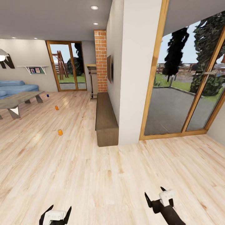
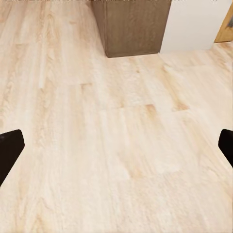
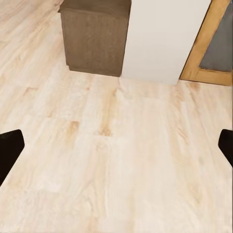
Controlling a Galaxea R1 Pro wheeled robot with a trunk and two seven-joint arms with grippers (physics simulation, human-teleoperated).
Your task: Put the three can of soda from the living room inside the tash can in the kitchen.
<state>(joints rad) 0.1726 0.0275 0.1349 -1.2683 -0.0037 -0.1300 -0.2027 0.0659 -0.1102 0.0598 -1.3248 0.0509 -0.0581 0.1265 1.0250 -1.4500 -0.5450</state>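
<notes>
Three soda cans stand on the wooden floor in the head view: an orange can [image 1: 60,132] nearest, a second orange can [image 1: 56,107] farther back, and a small blue can [image 1: 47,95] beyond the coffee table. My left gripper [image 1: 55,212] is open at the bottom left, my right gripper [image 1: 155,195] is open at the bottom right, both far from the cans. In each wrist view the dark fingertips [image 2: 9,150] [image 3: 9,148] sit wide apart over bare floor. The trash can is out of view.
A long brown bench [image 1: 105,118] runs along a white wall [image 1: 131,68] ahead. A grey coffee table [image 1: 18,100] and blue sofa [image 1: 14,87] stand at the left. Glass doors with wooden frames [image 1: 187,93] fill the right. A brick column [image 1: 101,59] rises behind the bench.
</notes>
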